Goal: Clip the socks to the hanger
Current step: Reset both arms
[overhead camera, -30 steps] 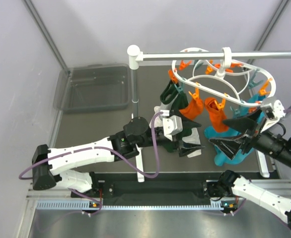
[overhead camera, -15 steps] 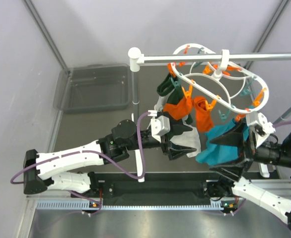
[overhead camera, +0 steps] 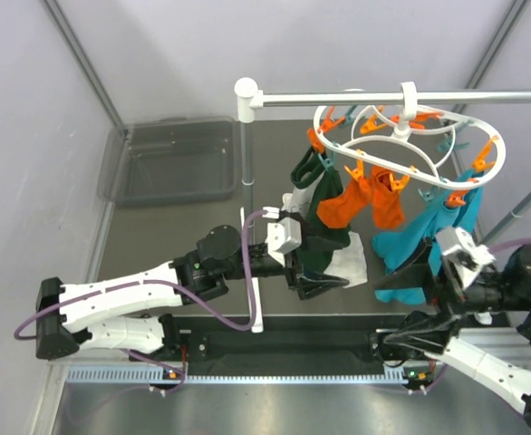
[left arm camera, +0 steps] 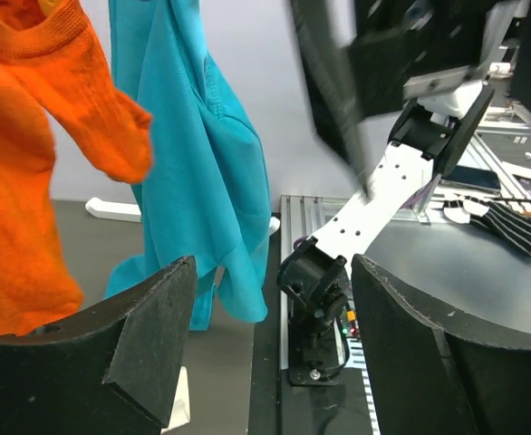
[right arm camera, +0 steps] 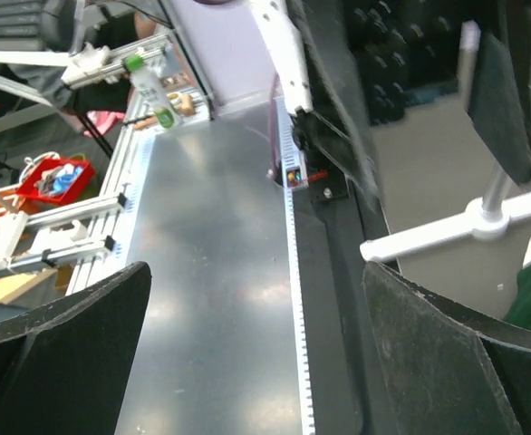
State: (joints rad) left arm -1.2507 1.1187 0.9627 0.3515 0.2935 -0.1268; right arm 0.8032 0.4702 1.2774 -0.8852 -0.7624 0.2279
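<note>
The white oval hanger (overhead camera: 401,149) hangs by its hook from the pole rail, carrying orange and teal clothespins. Two orange socks (overhead camera: 349,201) (overhead camera: 386,204) hang side by side from its pins, between a dark green cloth (overhead camera: 315,195) and a teal cloth (overhead camera: 419,249). My left gripper (overhead camera: 338,263) is open and empty, below and in front of the socks. In the left wrist view one orange sock (left arm camera: 30,163) and the teal cloth (left arm camera: 193,163) hang above the open gripper (left arm camera: 275,362). My right gripper (overhead camera: 410,299) is open and empty, below the teal cloth; its wrist view (right arm camera: 256,362) faces the metal table front.
The white pole rail (overhead camera: 383,97) runs across the top on a vertical post (overhead camera: 246,163). A grey bin (overhead camera: 170,163) sits at the back left. A white cloth (overhead camera: 352,263) lies on the table under the left gripper. The rail's white foot (right arm camera: 456,227) shows near the right gripper.
The hanger, tilted and swinging half a second ago, now hangs level. The right gripper has dropped back toward its base, clear of the teal cloth. The left gripper has drawn back slightly.
</note>
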